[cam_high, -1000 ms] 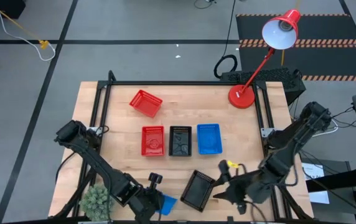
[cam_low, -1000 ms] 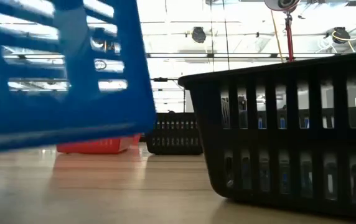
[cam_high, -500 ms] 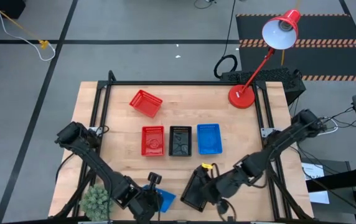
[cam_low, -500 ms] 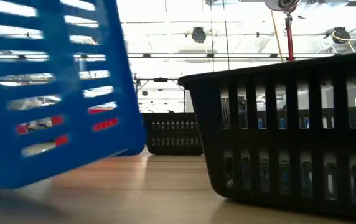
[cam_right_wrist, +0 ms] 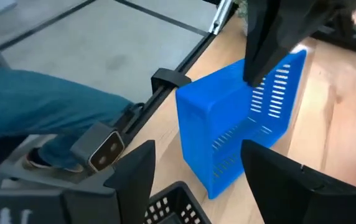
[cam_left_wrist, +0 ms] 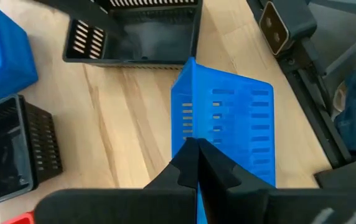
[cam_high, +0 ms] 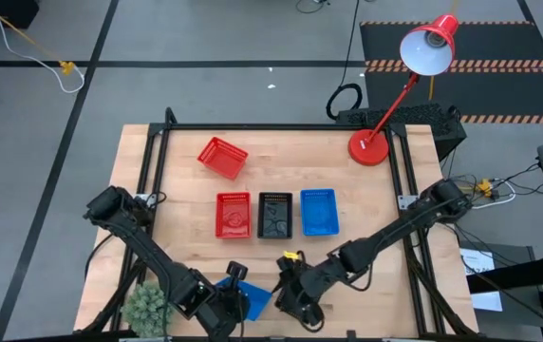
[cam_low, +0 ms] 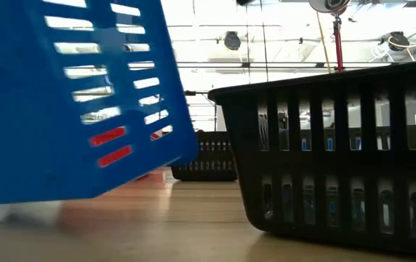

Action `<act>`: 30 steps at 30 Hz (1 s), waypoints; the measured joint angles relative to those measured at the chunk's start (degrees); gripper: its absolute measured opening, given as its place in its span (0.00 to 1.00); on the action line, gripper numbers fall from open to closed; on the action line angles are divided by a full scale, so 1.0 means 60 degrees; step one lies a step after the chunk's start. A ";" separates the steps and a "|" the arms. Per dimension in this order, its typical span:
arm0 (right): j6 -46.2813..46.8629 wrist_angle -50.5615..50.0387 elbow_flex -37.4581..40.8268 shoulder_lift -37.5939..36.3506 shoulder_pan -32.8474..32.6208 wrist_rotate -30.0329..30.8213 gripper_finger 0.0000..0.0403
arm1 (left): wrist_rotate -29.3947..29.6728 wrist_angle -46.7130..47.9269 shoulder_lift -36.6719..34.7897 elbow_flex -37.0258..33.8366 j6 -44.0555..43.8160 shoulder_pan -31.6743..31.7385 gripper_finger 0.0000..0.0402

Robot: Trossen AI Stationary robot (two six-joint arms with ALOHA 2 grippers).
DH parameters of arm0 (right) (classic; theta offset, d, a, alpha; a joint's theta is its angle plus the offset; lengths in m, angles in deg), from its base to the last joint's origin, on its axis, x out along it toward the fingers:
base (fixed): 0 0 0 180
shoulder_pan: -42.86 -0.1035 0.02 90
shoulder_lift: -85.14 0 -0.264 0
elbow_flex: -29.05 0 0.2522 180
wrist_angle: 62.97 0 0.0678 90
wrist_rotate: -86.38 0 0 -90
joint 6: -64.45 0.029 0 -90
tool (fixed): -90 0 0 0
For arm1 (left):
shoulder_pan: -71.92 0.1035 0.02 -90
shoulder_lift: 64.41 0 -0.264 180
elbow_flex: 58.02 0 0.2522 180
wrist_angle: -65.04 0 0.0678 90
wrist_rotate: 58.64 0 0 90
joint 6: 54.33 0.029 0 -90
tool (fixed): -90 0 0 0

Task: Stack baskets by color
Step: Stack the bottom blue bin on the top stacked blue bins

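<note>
Since a second ago the right gripper (cam_high: pixel 295 296) has swept across the near edge of the table (cam_high: pixel 186 195) from about 5 o'clock toward 6 o'clock, and it now sits over the loose black basket (cam_low: pixel 339 153) there, hiding most of it from above. Its fingers (cam_right_wrist: pixel 134 174) stand wide apart with nothing between them; one reaches down by the black basket's rim. Over the same second the tilted blue basket (cam_left_wrist: pixel 231 121) has tipped further up in the low view.

At about 7 o'clock the left gripper (cam_left_wrist: pixel 196 162) is clamped shut on the wall of that blue basket, holding it up on edge just beside the black one. A small green plant (cam_high: pixel 148 306) stands near it at the table's corner.

At the table's centre three stacks lie in a row, close together: a red basket (cam_high: pixel 233 215) at 9 o'clock of the middle black basket (cam_high: pixel 274 215), and a blue basket (cam_high: pixel 318 211) at 3 o'clock of it. Another red basket (cam_high: pixel 222 157) lies skewed toward 11 o'clock, well apart. A red lamp (cam_high: pixel 370 147) stands at 1 o'clock.
</note>
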 joint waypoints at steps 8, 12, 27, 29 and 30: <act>0.0578 0.0348 0.0000 0.0646 0.0383 -0.0464 0.55 | 0.0256 0.0000 0.0000 0.0000 0.0075 -0.0026 0.00; 0.0615 0.0856 0.0000 0.0924 0.0455 -0.0817 0.53 | 0.0436 -0.0011 0.0000 0.0000 0.0168 -0.0028 0.00; 0.0462 0.1317 0.0000 0.1118 0.0538 -0.1203 0.26 | 0.1309 -0.0275 -0.0004 0.0000 0.0530 -0.0097 0.00; 0.0430 0.1300 0.0000 0.1118 0.0552 -0.1202 0.19 | 0.1482 -0.0288 -0.0004 0.0000 0.0577 -0.0140 0.00; 0.0402 0.1304 0.0000 0.1118 0.0558 -0.1201 0.15 | 0.1545 -0.0288 -0.0004 0.0000 0.0576 -0.0164 0.00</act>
